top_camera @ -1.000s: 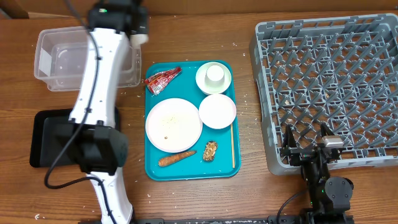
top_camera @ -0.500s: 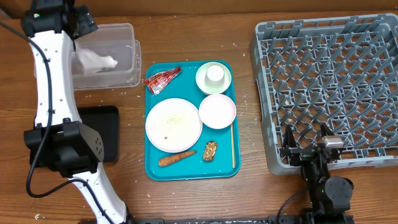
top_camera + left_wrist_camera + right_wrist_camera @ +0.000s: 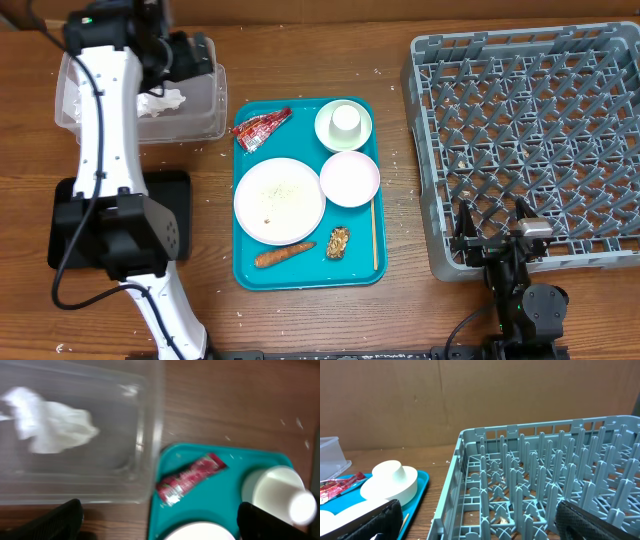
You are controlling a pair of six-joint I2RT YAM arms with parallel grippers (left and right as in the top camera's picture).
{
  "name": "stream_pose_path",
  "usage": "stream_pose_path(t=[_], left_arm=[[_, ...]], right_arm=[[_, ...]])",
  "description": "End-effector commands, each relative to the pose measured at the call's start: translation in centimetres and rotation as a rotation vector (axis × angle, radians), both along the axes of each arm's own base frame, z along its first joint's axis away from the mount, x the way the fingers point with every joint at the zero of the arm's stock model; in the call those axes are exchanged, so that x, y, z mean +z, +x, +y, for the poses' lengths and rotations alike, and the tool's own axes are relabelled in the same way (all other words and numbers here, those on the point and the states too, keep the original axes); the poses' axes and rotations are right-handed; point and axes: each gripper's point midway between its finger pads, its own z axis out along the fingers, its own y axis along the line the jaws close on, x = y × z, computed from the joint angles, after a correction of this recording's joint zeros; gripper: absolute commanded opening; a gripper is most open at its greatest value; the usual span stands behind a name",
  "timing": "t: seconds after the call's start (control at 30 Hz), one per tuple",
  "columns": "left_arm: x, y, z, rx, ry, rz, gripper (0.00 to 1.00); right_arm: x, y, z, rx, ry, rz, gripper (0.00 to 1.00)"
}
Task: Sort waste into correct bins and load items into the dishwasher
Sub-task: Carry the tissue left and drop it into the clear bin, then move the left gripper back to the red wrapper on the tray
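The left gripper (image 3: 188,58) hangs over the right end of the clear tub (image 3: 207,112). In its wrist view the two fingertips (image 3: 55,522) stand wide apart with nothing between them, so it is released. A crumpled white napkin (image 3: 50,427) lies inside the tub, ahead and to the left of this gripper.

Just past the tub's wall, ahead of the gripper's middle, the red-and-white wrapper (image 3: 190,480) lies flat on the teal tray (image 3: 300,272). Its long axis is diagonal, running from the near left to the far right in the wrist view. Ahead and to the right sits the pale green bowl (image 3: 328,137), and the small white cup (image 3: 346,120) stands upside down in it.

Further along the tray from this gripper are the large white plate (image 3: 279,200), flecked with rice grains, and the smaller white bowl (image 3: 350,179). Beyond the plate lies the carrot piece (image 3: 285,256), its long axis nearly crosswise and slightly tilted. Next to it is the brown lump (image 3: 338,242). The thin wooden stick (image 3: 375,235) lies lengthwise along the tray's right edge. The black tray (image 3: 172,215) rests on the surface beneath the left arm.

The right gripper (image 3: 493,232) is at the near left corner of the grey rack (image 3: 530,130), and its fingers (image 3: 365,520) are spread and hold nothing. The rack's pegs rise ahead and to the right of it.
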Motion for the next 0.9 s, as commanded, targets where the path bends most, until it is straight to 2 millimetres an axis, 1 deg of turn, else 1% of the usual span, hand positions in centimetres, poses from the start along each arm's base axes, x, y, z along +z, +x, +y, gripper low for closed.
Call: stream_pose_path(t=[0.0, 0.13, 0.23, 0.33, 0.5, 0.6, 0.77, 0.87], left_arm=[[-1.8, -0.9, -5.0, -0.238, 0.000, 0.029, 1.00], [-4.6, -1.5, -7.9, -0.402, 0.077, 0.050, 1.00], [-6.8, -1.9, -9.0, -0.491, 0.166, 0.065, 1.00], [-8.5, -1.8, -9.7, -0.558, 0.249, 0.061, 1.00], [-10.1, -1.0, -10.3, -0.646, 0.360, 0.021, 1.00], [-10.8, -0.1, -9.8, -0.652, 0.425, -0.006, 0.99], [-12.4, 0.2, -9.8, -0.662, 0.427, 0.009, 1.00], [-14.0, 0.0, -10.2, -0.716, 0.433, 0.035, 1.00]], right_arm=[[-0.2, 0.0, 0.1, 0.002, 0.000, -0.005, 1.00], [-0.2, 0.0, 0.1, 0.003, 0.000, -0.005, 1.00], [-0.2, 0.0, 0.1, 0.002, 0.000, -0.005, 1.00], [-0.2, 0.0, 0.1, 0.002, 0.000, -0.005, 1.00], [-0.2, 0.0, 0.1, 0.002, 0.000, -0.005, 1.00], [-0.2, 0.0, 0.1, 0.002, 0.000, -0.005, 1.00], [-0.2, 0.0, 0.1, 0.002, 0.000, -0.005, 1.00], [-0.2, 0.0, 0.1, 0.002, 0.000, -0.005, 1.00]])
